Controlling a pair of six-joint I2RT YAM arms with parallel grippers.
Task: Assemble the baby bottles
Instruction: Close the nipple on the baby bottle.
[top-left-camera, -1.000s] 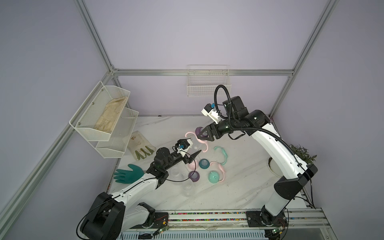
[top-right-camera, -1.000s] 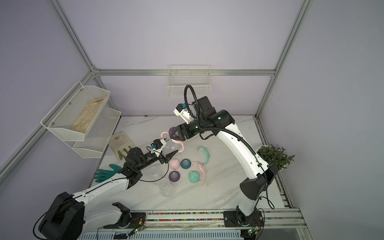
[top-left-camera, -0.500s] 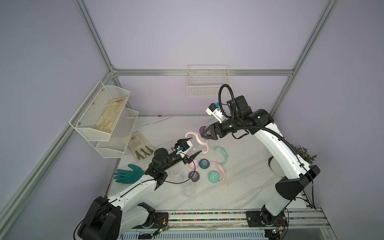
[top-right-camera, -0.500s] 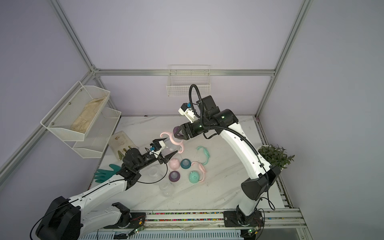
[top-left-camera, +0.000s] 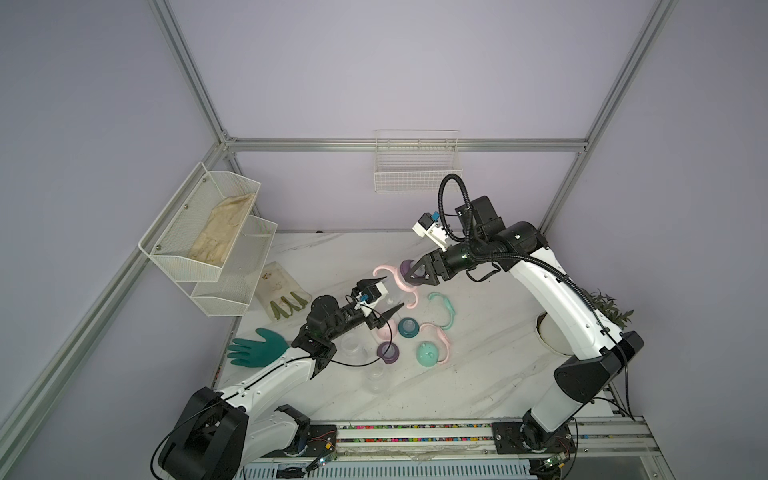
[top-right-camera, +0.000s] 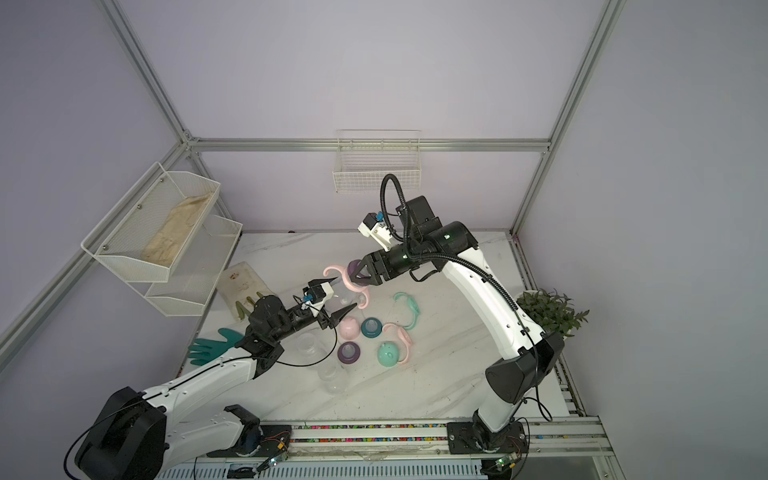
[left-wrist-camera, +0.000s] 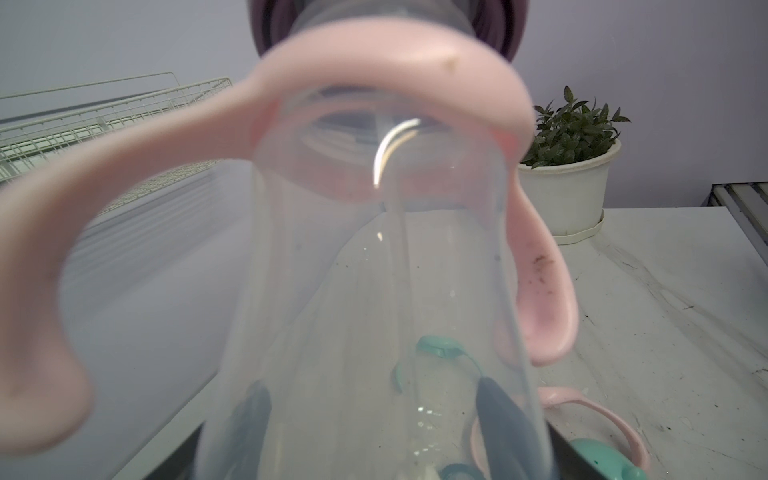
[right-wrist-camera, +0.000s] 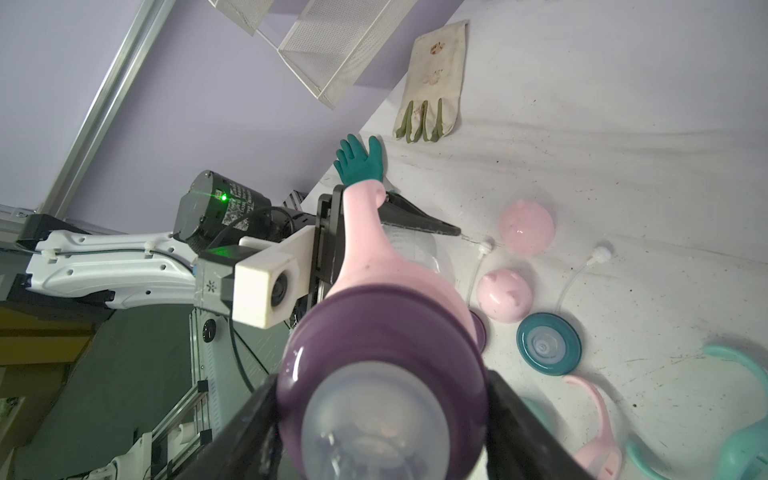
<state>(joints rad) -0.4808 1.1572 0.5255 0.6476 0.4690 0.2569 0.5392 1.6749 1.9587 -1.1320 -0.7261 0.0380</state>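
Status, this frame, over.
Left gripper shut on clear bottle. Right gripper shut on its purple collar, pink handle ring under. Loose parts on table below, none blocking.

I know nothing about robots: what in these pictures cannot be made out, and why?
Purple screw collar: left wrist view, cut off by the top edge; the pink two-handled ring hides its seating.
Left gripper: same view, its fingers only blurs behind the clear plastic bottle it grips.
Clear silicone nipple: right wrist view, cut off by the bottom edge.
Thin white straws: plain in the right wrist view, too small in both top views.
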